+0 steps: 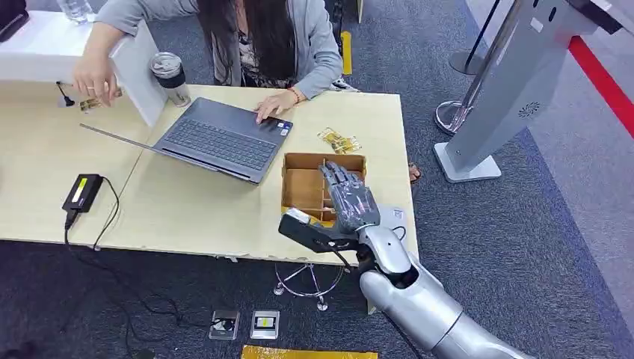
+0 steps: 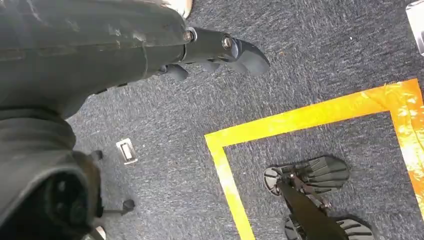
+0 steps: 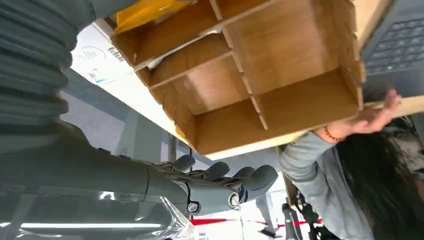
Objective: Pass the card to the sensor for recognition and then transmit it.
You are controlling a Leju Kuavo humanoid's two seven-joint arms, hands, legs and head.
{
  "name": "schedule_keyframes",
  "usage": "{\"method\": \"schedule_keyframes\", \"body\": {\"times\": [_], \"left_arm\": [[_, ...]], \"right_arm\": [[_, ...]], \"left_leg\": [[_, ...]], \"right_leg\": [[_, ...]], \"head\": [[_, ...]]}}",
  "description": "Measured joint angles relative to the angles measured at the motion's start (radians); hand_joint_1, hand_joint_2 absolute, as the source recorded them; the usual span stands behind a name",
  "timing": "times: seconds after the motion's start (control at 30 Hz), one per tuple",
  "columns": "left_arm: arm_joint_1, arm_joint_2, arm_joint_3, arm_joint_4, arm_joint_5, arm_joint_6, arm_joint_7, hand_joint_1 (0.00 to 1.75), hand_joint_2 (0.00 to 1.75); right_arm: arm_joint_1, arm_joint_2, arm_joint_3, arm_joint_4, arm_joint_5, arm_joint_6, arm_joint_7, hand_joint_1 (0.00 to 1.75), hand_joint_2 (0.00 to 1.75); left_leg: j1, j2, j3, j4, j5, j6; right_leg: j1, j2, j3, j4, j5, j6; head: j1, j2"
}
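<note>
We see the right hand hovering over the wooden divided box near the table's front right corner, fingers stretched out and apart, holding nothing. Some gold-wrapped cards lie just behind the box, towards the table's right edge. The left hand hangs over the carpet, fingers loosely extended and empty. A person rests one hand on the laptop.

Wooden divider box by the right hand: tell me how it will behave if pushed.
The wooden divider box is probably light: thin walls, compartments mostly bare. It sits flat on the table, so likely slides rather than tips. Thin partitions may be fragile under the right hand.
</note>
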Motion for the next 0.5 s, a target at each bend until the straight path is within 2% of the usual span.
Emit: {"method": "schedule_keyframes", "body": {"times": [0.5], "left_arm": [[-0.003,0.006,-0.001,0.000,0.001,-0.002,0.000,0.00,0.00]], "right_arm": [[0.014,-0.026,0.002,0.002,-0.011,0.025,0.022,0.00,1.75]], "left_leg": [[0.000,0.000,0.000,0.000,0.000,0.000]], "right_leg": [[0.000,0.001,0.000,0.000,0.000,0.000]], "head": [[0.000,0.000]]}}
